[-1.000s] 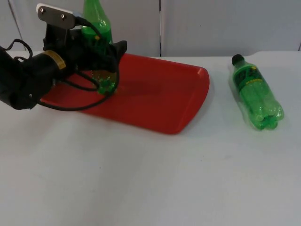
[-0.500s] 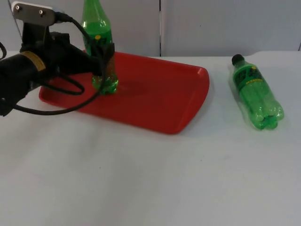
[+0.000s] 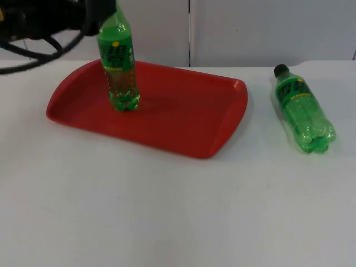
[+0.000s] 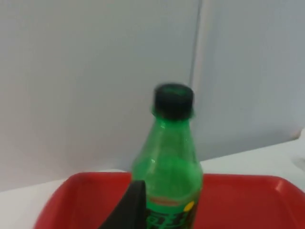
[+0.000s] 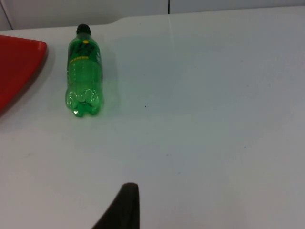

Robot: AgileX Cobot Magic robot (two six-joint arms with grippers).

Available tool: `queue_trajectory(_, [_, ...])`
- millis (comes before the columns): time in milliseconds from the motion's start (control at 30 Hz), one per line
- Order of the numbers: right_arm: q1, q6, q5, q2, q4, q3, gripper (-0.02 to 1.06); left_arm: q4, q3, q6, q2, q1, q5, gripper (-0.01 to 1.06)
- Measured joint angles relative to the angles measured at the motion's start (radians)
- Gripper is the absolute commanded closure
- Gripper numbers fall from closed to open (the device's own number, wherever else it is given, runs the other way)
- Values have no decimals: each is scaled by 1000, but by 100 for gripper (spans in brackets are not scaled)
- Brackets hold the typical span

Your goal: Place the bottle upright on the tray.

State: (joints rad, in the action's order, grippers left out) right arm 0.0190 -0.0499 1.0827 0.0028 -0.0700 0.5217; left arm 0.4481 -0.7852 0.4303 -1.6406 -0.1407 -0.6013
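Observation:
A green bottle (image 3: pixel 118 67) with a black cap stands upright on the left part of the red tray (image 3: pixel 183 119). My left gripper (image 3: pixel 103 10) hovers open at the upper left, in front and to the left of the bottle's neck and clear of it. In the left wrist view the bottle (image 4: pixel 170 162) rises over the tray (image 4: pixel 238 200) just beyond one fingertip (image 4: pixel 127 210). A second green bottle (image 3: pixel 303 114) lies on its side on the table right of the tray, cap toward the wall. The right wrist view looks down on that lying bottle (image 5: pixel 83 71); the right arm waits above the table.
The grey partition wall (image 3: pixel 267 28) closes the table's far edge behind the tray. The tray's right corner (image 5: pixel 19 67) lies close to the fallen bottle. White table top (image 3: pixel 178 211) stretches in front of both.
My left gripper has let go of the upright bottle and pulled back up and to the left. The bottle stays standing on the tray. The lying bottle has not moved.

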Motion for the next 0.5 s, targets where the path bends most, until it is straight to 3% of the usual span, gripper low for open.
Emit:
queue_trajectory(133, [0,0,0,0,0,0,0,5,0,58,163,0,217,0])
queue_trajectory(167, [0,0,0,0,0,0,0,5,0,58,163,0,217,0])
queue_trajectory(333, [0,0,0,0,0,0,0,13,0,103,329,0,472,0])
queue_trajectory(367, [0,0,0,0,0,0,0,13,0,103,329,0,472,0])
queue_trajectory(500, [0,0,0,0,0,0,0,13,0,119,422,-26,628,0])
